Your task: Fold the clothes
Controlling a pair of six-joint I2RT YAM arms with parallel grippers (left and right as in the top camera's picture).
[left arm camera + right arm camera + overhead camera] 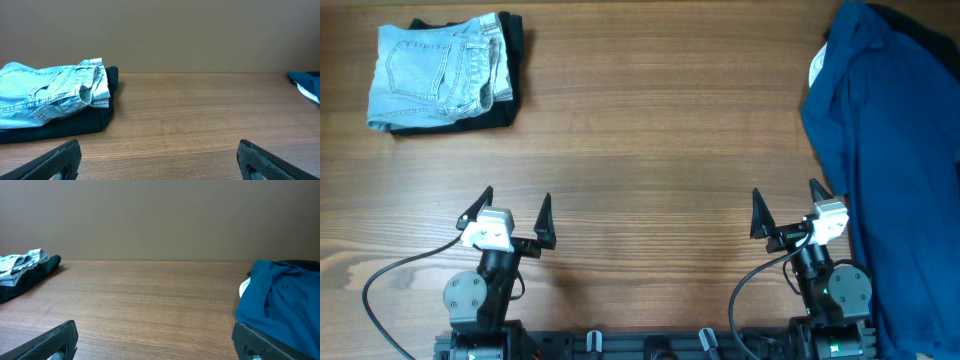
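Observation:
A large deep-blue garment (895,150) lies crumpled along the table's right edge; it also shows in the right wrist view (282,305). A bit of a white garment (817,66) peeks out at its left side. Folded light-blue denim shorts (435,68) lie on a folded black garment (512,75) at the far left, also seen in the left wrist view (50,92). My left gripper (516,208) is open and empty near the front edge. My right gripper (788,205) is open and empty, its right finger next to the blue garment.
The wooden table (650,140) spans the whole view. The two arm bases stand at the front edge, with cables trailing beside them. A plain wall stands behind the table in both wrist views.

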